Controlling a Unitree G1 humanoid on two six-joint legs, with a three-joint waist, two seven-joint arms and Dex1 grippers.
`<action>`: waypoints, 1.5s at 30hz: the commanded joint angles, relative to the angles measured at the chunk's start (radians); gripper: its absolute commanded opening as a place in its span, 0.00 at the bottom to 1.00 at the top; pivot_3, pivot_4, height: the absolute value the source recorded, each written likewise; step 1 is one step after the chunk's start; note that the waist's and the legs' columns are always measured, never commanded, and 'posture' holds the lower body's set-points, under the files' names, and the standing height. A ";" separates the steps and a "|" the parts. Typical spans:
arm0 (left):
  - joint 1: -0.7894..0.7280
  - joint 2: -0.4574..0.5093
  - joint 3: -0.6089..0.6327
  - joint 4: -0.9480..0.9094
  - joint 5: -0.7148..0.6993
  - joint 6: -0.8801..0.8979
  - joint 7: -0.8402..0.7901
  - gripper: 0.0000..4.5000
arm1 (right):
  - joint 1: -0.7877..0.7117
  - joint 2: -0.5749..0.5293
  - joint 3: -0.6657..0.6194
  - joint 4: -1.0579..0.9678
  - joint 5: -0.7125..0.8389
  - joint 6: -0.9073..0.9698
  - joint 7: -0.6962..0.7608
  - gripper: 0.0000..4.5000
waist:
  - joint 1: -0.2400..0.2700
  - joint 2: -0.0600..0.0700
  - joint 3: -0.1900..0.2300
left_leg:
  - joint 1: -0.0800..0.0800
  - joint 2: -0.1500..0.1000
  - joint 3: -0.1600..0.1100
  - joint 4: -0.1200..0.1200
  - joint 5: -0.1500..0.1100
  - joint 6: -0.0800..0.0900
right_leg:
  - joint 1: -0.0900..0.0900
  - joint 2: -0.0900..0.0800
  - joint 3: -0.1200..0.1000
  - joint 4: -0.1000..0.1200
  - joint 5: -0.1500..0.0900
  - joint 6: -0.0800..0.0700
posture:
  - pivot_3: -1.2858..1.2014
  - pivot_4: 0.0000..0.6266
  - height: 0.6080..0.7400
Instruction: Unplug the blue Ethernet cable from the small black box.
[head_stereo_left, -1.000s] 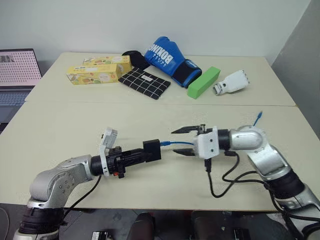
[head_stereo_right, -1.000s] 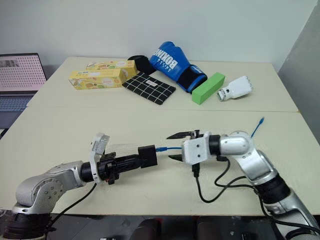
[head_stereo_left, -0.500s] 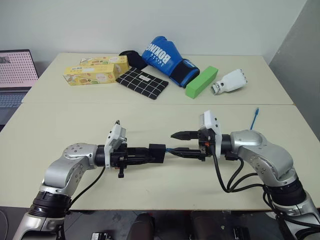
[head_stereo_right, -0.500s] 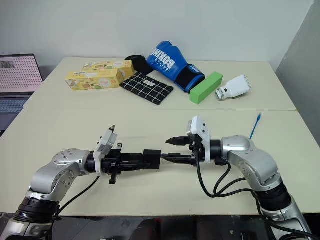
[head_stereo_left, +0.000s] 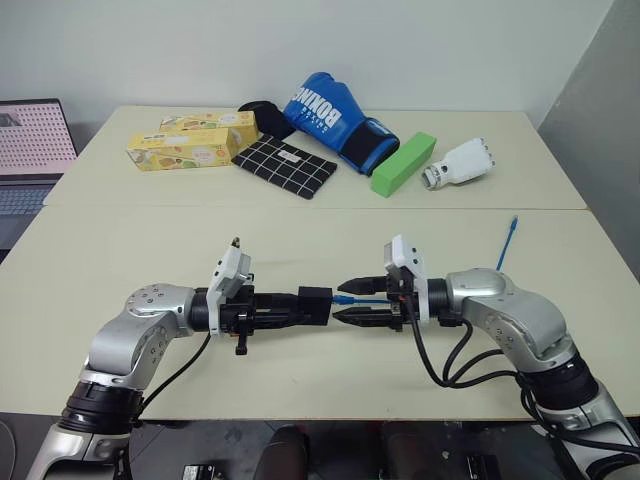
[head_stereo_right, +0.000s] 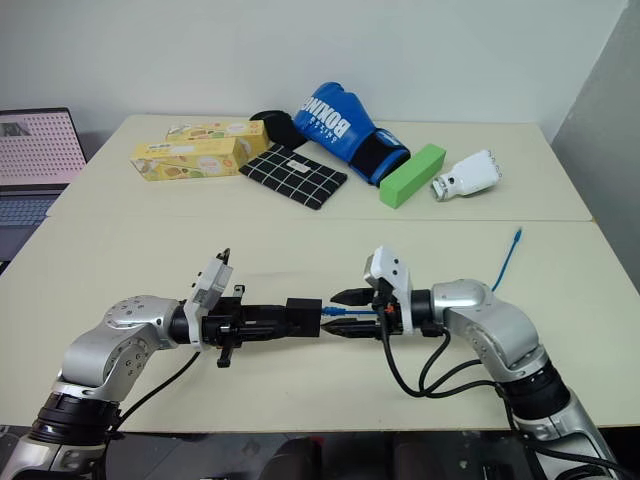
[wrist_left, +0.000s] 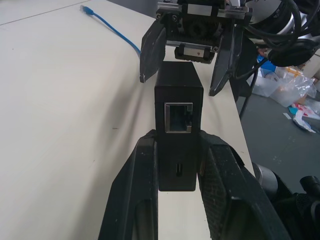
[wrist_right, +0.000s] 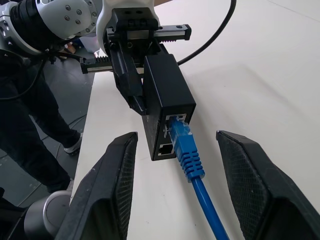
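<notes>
The small black box (head_stereo_left: 315, 305) hangs just above the table's front middle, with my left gripper (wrist_left: 178, 150) shut on its sides. The blue Ethernet cable (wrist_right: 187, 155) is plugged into the box's right face, above an empty port. An empty port (wrist_left: 178, 117) shows on the box's left face. My right gripper (head_stereo_left: 352, 302) faces the box from the right. It is open, one finger on each side of the blue plug, touching neither plug nor box. The cable runs back under the right arm, and its free end (head_stereo_left: 507, 240) lies on the table.
At the back of the table lie a blue boxing glove (head_stereo_left: 330, 115), a green block (head_stereo_left: 405, 163), a white object (head_stereo_left: 460, 163), a black grid-patterned pouch (head_stereo_left: 287, 165) and yellow cartons (head_stereo_left: 190, 145). A laptop (head_stereo_left: 30, 140) stands off the left edge. Black robot wires (head_stereo_left: 450, 360) loop under my right arm.
My right wrist has rolled and the open gripper has come in towards the box, its fingers now on both sides of the plug. My left wrist has rolled too, keeping the box in place.
</notes>
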 joint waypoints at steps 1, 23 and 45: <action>-0.001 0.001 0.022 -0.029 -0.006 -0.018 -0.009 0.17 | -0.018 0.015 -0.007 -0.015 0.019 0.009 0.010 0.59 | 0.000 0.000 0.000 | 0.000 0.000 0.000 0.000 0.000 0.000 | 0.000 0.000 0.000 0.000 0.000 0.000 | 0.52 0.24 1.00; 0.017 0.010 0.021 -0.078 -0.010 0.007 0.002 0.17 | -0.025 0.021 -0.039 0.010 0.050 0.048 0.037 0.59 | 0.000 0.000 0.000 | 0.000 0.000 0.000 0.000 0.000 0.000 | 0.000 0.000 0.000 0.000 0.000 0.000 | 0.52 0.24 1.00; 0.058 0.030 0.003 -0.114 0.002 -0.009 -0.022 0.17 | -0.047 -0.032 -0.026 0.031 0.053 0.062 0.134 0.01 | 0.000 0.000 0.000 | 0.000 0.000 0.000 0.000 0.000 0.000 | 0.000 0.000 0.000 0.000 0.000 0.000 | 0.52 0.24 1.00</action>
